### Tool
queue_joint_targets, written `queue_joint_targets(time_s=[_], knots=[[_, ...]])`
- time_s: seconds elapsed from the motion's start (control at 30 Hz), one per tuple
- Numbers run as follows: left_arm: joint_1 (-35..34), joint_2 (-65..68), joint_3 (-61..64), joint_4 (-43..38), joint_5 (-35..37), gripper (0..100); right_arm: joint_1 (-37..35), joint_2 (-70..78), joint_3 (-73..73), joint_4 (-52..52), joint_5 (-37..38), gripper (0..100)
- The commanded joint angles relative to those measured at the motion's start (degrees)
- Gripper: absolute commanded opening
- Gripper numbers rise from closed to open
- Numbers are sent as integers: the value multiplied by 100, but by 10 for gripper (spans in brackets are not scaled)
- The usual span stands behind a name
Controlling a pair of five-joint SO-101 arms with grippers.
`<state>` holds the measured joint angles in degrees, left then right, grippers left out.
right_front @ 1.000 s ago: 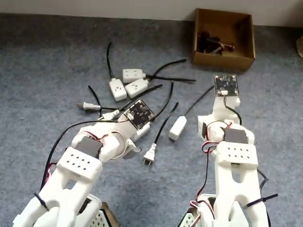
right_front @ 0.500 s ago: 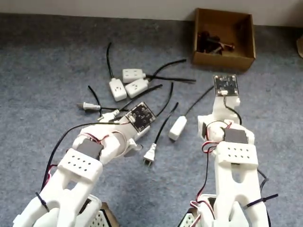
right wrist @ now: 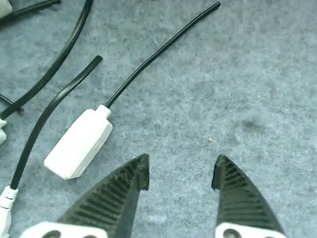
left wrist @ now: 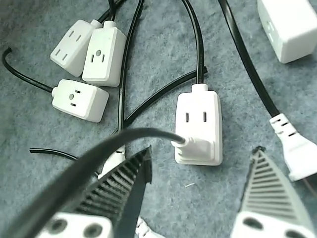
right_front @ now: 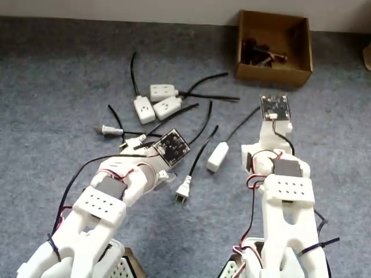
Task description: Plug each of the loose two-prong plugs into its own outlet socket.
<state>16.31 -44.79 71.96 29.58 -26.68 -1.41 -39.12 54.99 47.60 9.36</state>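
The left tool (left wrist: 202, 148) is open wide and holds nothing. Right between its fingers, on the grey carpet (left wrist: 25, 183), lies a socket (left wrist: 199, 116) with its two slots facing up. A plug (left wrist: 293, 148) lies just outside one finger, very near it. A black cord (left wrist: 143, 131) with a white end runs across in front of the tool and touches the near end of the socket. I cannot tell if that end is plugged in.

The right tool (right wrist: 181, 157) is only part open, and empty. A second socket (right wrist: 79, 144) lies just beside one of its fingers, not between them.

Here is what could go wrong. If the left tool goes down now, it may grab the socket and not the plug, since the plug is outside the fingers. A finger could land on the plug and push it away. The black cord is so close that it may catch on a finger and get dragged. Many cords cross near the tool, so pulling one may tug the three sockets (left wrist: 101, 54) farther off. The sockets are loose. If nothing holds one still, it will likely slide when a plug is pushed in. If the plug is held crooked, it may miss the slots.
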Motion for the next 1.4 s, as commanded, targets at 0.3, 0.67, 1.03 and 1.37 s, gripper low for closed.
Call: queue_joint_targets(time_s=[0.3, 0.67, 1.03, 1.37], knots=[[-171, 22, 268, -721, 26, 245, -31, -84, -57, -145, 0, 202], [-365, 22, 295, -695, 826, 246, -31, -84, -57, -136, 0, 202], [-119, 31, 409, -686, 958, 246, -31, -84, -57, -127, 9, 202], [-110, 31, 505, -686, 932, 280, -31, -84, -57, -127, 9, 202]])
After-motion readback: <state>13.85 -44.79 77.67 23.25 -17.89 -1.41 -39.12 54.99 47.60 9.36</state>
